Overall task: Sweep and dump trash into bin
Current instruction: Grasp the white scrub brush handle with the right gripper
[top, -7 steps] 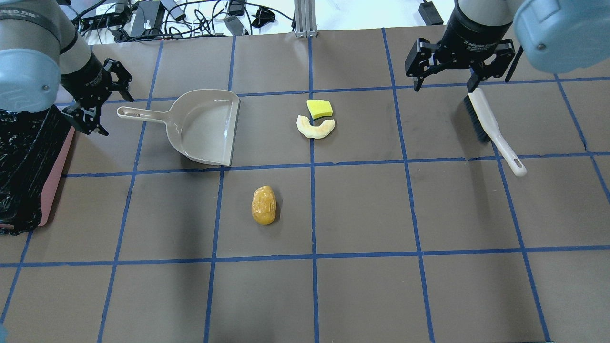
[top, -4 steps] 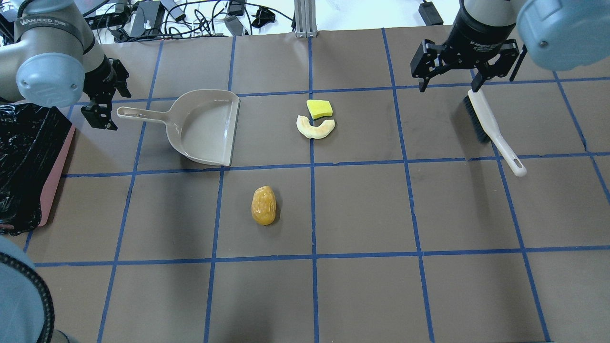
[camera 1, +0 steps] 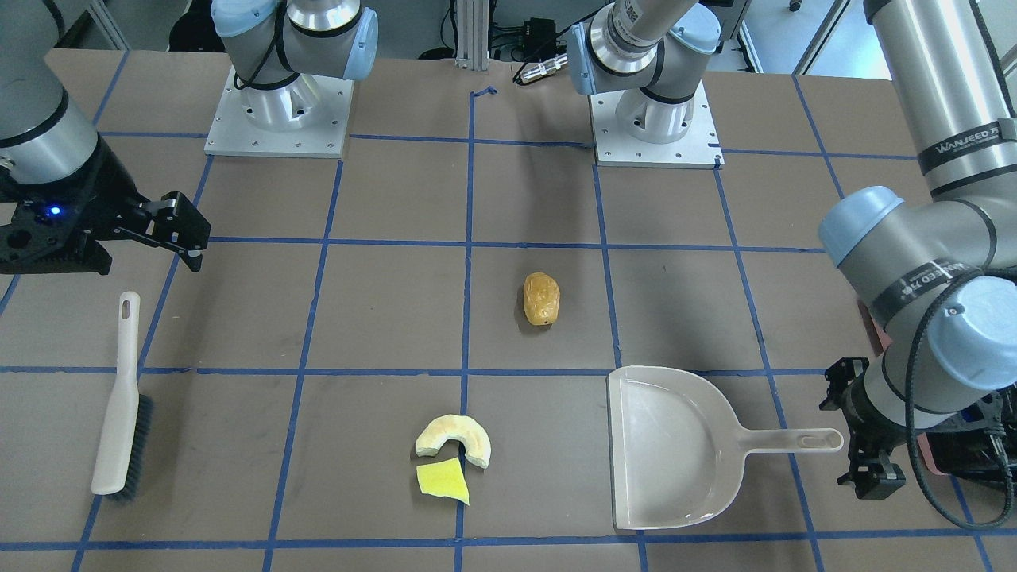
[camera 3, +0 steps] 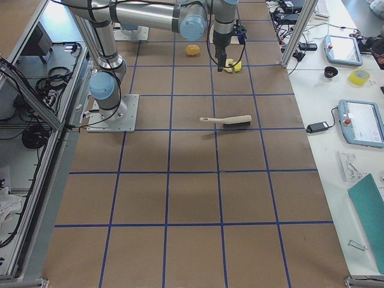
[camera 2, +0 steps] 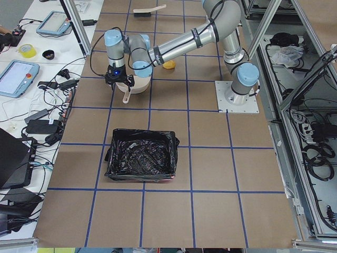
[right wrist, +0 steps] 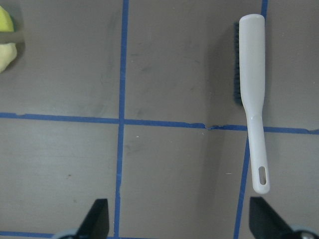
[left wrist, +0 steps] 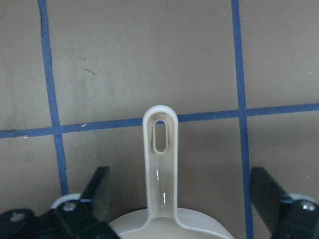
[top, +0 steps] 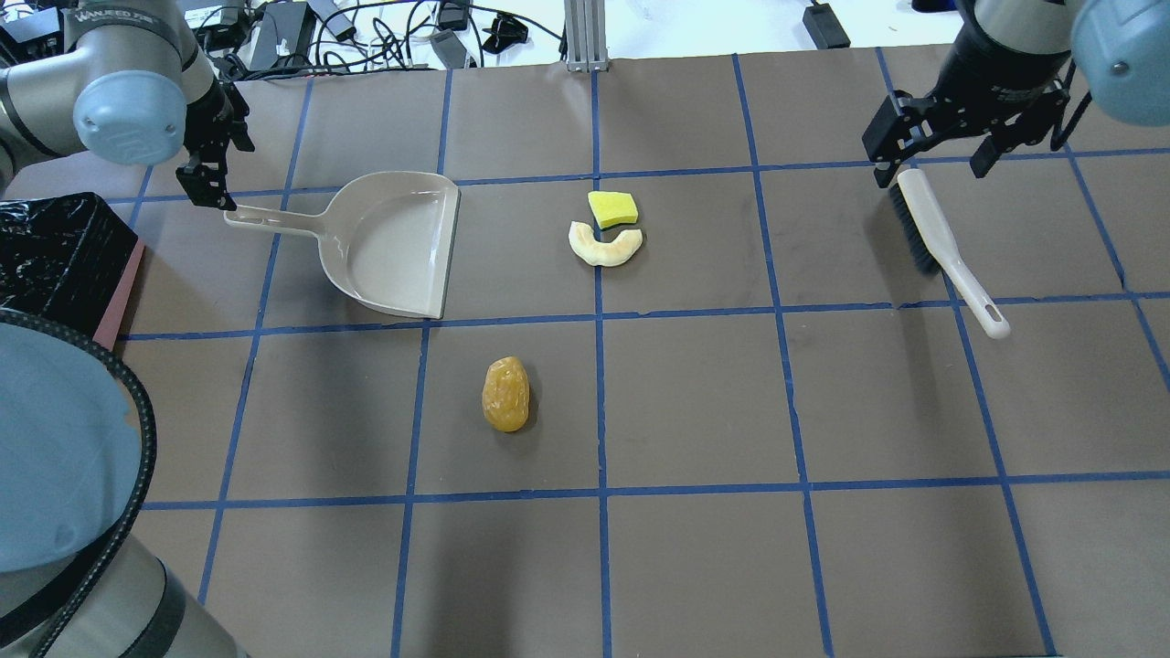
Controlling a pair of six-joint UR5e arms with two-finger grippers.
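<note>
The trash lies loose on the table: an orange-brown lump, a cream crescent rind and, touching it, a yellow scrap. The beige dustpan sits left of them, handle pointing left. My left gripper hovers open over the handle's end, one finger on each side, apart from it. The beige brush lies at the far right. High beside its handle my right gripper hangs open and holds nothing. The bin, pink-sided with a black bag, stands at the left table edge.
Blue tape divides the brown table into squares. Cables and power bricks lie beyond the far edge. The two arm bases stand at the robot's side. My left arm's elbow fills the near left corner overhead.
My left gripper has swung from beside the bin to above the dustpan handle's end. My right gripper has shifted right and turned over the brush. Trash, dustpan and brush have not moved.
</note>
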